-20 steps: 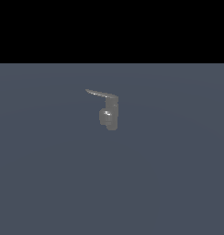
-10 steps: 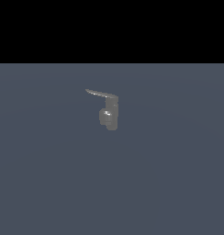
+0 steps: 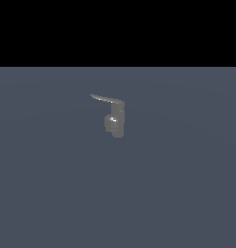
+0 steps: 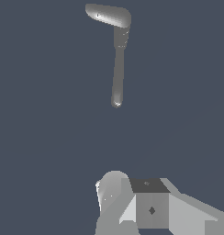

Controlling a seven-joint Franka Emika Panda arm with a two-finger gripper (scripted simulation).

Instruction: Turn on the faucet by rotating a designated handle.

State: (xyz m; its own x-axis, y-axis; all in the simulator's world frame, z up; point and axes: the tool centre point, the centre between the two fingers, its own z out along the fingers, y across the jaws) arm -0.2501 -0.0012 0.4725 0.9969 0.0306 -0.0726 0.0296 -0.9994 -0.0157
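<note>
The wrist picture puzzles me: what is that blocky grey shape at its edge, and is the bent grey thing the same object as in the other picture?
These are computer-drawn pictures of a simulated robot arm, not photographs. One camera stands off to the side; the arm is not in its picture, only a small grey faucet on a plain blue-grey floor. A thin handle sticks out from its top toward the exterior view's left.

The other camera rides on the arm's wrist. The blocky grey shape is part of the arm's claw, seen from close up. I cannot tell from this whether it is open or shut, and nothing shows in it.

Yes, it is the same object. From the wrist you see the faucet from another angle, so the handle looks like a long thin bar. The claw is apart from it, not touching.
</note>
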